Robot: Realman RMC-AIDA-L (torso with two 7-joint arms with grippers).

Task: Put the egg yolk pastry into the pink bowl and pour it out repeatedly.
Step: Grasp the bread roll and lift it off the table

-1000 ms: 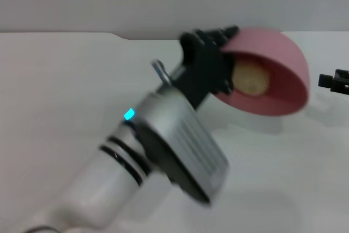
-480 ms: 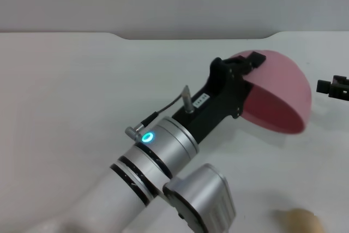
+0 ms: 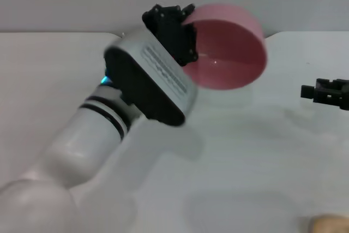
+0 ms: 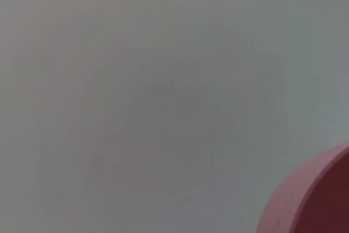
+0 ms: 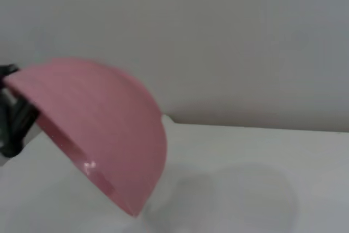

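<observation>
Since a moment ago the left gripper, clamped on the pink bowl's rim, has swung it back up empty (right gripper empty, its opening unreadable), leaving the egg yolk pastry on the table's near edge, awaiting reloading.

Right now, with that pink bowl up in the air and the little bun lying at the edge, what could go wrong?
The egg yolk pastry lies at the near edge of the head view, partly out of sight, so finding it for the next pick may be harder. The left gripper holds the pink bowl by its rim only, tilted on its side and empty; a fast swing might loosen that hold. The right gripper waits close beside, so a wide swing could bump it.
</observation>
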